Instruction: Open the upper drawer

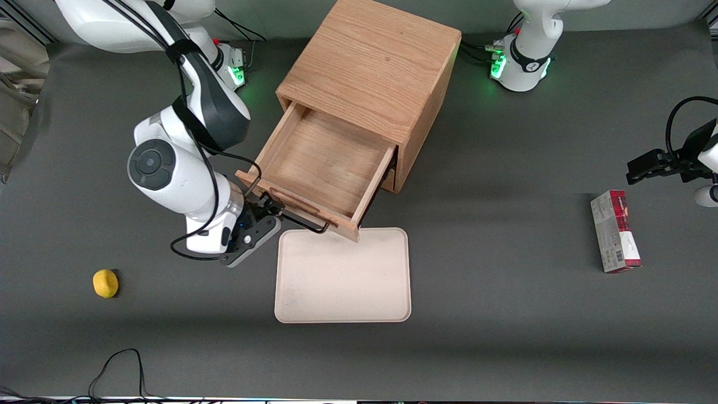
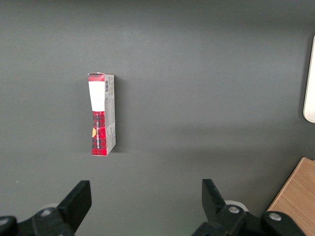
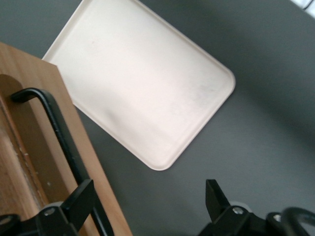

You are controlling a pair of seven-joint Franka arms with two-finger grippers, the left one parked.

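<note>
The oak cabinet (image 1: 370,73) stands at the middle of the table. Its upper drawer (image 1: 325,163) is pulled well out, and its wooden box body shows empty. The thin black wire handle (image 1: 305,225) runs along the drawer front. My right gripper (image 1: 268,212) is at the end of the handle toward the working arm's end of the table. It is open. In the right wrist view the gripper (image 3: 147,204) has one finger (image 3: 81,199) over the handle (image 3: 54,123) and drawer front (image 3: 27,162). The second finger is over bare table. Nothing is held.
A cream tray (image 1: 342,275) lies just in front of the open drawer, nearer the camera, and it shows in the right wrist view (image 3: 142,83). A yellow ball (image 1: 105,283) lies toward the working arm's end. A red box (image 1: 615,231) lies toward the parked arm's end.
</note>
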